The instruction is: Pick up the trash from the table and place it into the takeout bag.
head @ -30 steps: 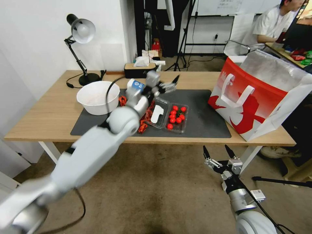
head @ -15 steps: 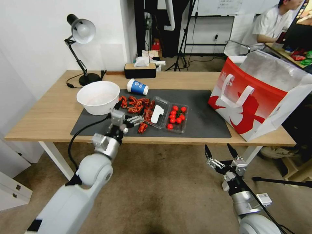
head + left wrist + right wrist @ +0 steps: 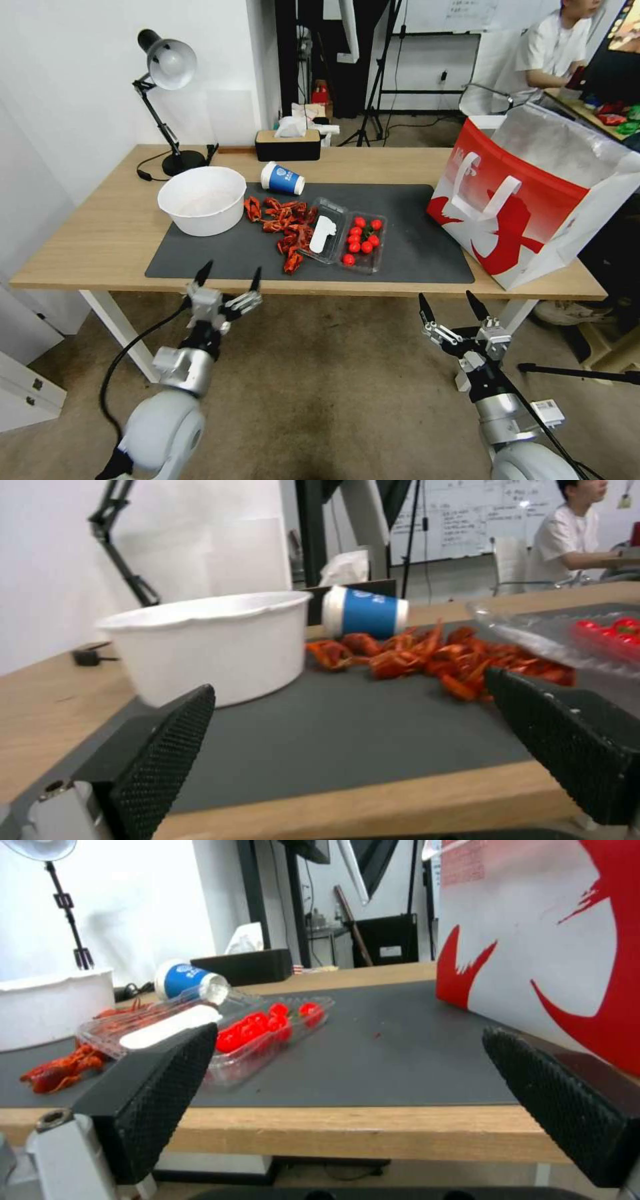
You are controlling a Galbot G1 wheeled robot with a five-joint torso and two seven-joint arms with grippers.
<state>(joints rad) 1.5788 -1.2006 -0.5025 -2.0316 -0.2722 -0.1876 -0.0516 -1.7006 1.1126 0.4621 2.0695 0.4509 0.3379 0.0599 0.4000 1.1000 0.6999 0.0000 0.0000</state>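
On the table (image 3: 100,227), a dark mat (image 3: 413,227) carries the trash: a blue-and-white paper cup (image 3: 282,179) on its side, a white bowl (image 3: 201,199), a scatter of red shells (image 3: 283,223) and a clear tray (image 3: 347,235) with red fruit. The red-and-white takeout bag (image 3: 533,200) stands open at the right end. My left gripper (image 3: 227,280) hangs open and empty just in front of the table's front edge, facing the bowl (image 3: 207,640) and cup (image 3: 365,611). My right gripper (image 3: 447,303) is open and empty, low in front of the bag (image 3: 553,940).
A desk lamp (image 3: 167,67) and a black tissue box (image 3: 288,143) stand along the table's back edge. White table legs (image 3: 113,320) come down near each gripper. Carpeted floor lies open in front of the table.
My left arm has pulled back from over the cup and shells and dropped to just in front of the table's front edge, still open and empty. The right arm has barely moved.
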